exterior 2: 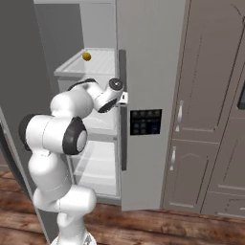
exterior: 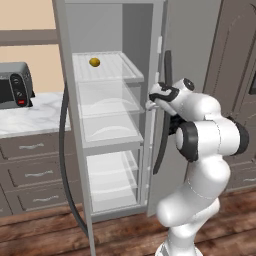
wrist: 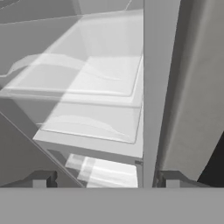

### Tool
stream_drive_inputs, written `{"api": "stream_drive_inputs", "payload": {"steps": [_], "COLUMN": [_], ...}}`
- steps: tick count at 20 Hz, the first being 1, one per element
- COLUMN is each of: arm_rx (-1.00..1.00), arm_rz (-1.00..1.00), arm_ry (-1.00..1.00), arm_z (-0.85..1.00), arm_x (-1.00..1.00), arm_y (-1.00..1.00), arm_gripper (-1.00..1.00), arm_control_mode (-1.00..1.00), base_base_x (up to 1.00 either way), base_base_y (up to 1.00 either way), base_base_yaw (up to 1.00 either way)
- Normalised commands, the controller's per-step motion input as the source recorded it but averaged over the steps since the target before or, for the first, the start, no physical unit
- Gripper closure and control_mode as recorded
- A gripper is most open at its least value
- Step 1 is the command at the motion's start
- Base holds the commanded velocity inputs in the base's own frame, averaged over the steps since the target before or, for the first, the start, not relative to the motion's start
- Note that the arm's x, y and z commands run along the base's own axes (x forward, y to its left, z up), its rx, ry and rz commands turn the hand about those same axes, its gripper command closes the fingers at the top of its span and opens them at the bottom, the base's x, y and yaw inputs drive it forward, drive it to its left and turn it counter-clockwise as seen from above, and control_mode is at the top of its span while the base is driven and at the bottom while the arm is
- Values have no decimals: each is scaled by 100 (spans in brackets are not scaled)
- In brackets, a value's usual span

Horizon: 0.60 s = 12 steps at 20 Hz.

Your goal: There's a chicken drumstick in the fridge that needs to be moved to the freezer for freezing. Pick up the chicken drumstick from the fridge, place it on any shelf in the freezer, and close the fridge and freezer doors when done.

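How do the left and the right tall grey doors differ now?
The left door stands swung wide open, seen edge-on; the right door covers its compartment, shut or nearly so. The right door carries a dark panel; the left door's visible side is plain. Both are tall, grey, with long dark handles.

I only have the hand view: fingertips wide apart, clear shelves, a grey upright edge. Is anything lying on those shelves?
Observer: Yes, a small yellow ball sits on the top shelf of the open compartment.
Operator: Where is the hand relative to the doors?
Observer: The hand is at the edge of the right-hand door, beside its long dark handle.
Operator: What is left of the open compartment?
Observer: A dark toaster oven on a marble counter.
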Motion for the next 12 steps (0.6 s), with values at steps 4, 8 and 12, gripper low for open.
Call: {"api": "stream_drive_inputs", "payload": {"steps": [4, 8, 12], "arm_rx": [0, 0, 0], "arm_rz": [0, 0, 0], "arm_ry": [0, 0, 0], "arm_z": [-1, -6, -11], "arm_x": [41, 41, 40], "arm_y": [0, 0, 0], "arm_gripper": [-100, -100, -100], "arm_control_mode": [-100, -100, -100], "base_base_x": [0, 0, 0], "base_base_y": [0, 0, 0], "base_base_yaw": [0, 0, 0]}}
